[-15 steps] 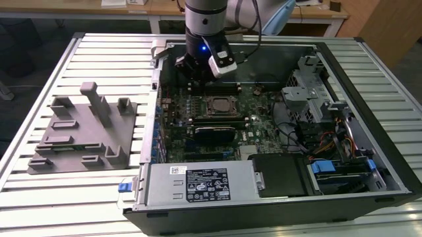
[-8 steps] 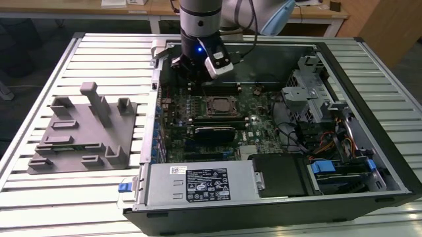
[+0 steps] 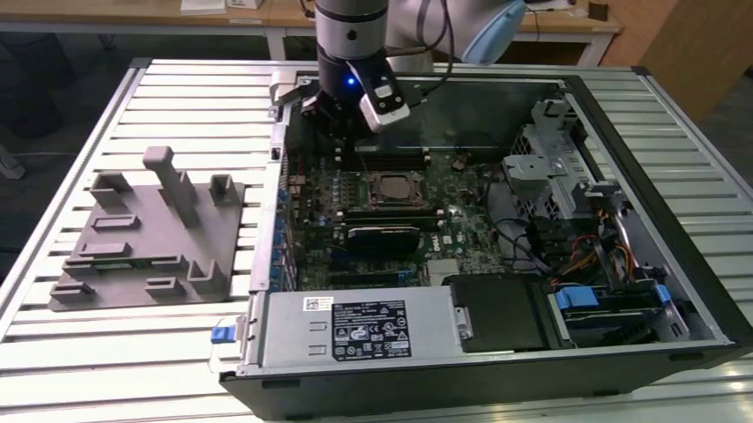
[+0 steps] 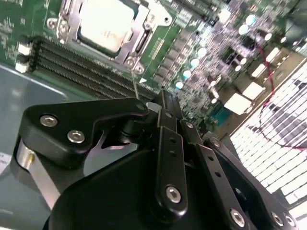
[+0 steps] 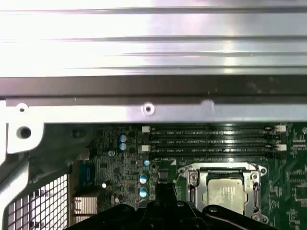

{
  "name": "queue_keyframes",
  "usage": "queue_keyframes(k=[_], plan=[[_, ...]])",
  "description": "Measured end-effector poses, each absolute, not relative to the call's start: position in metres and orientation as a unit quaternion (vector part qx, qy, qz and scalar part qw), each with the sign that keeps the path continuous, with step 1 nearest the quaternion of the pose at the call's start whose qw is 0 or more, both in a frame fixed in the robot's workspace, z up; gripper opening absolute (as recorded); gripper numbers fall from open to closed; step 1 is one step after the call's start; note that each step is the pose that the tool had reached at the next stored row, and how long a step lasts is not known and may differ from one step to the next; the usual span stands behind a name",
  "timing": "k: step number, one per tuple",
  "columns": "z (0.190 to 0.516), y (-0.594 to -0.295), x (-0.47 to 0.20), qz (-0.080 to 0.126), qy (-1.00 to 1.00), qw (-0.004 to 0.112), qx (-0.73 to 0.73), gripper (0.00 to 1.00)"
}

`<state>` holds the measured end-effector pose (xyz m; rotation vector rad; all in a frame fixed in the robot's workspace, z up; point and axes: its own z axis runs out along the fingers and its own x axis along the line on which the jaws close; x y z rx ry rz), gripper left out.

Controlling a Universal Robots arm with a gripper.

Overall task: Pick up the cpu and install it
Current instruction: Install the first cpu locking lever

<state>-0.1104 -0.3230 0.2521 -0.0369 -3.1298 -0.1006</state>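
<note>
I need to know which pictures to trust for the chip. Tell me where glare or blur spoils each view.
Exterior view: even light, mild sheen on the slatted table. Second wrist view: the chip glares almost white, the board's far parts smear, and the tool looks sharp. First wrist view: the case wall is washed out; the chip reads clearly.
</note>
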Motion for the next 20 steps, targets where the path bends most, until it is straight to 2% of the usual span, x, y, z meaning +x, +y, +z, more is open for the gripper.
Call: queue_keyframes(k=[20], plan=[[0.252,-0.316,-0.097,-0.037,-0.999,0.002,0.0,0.11]])
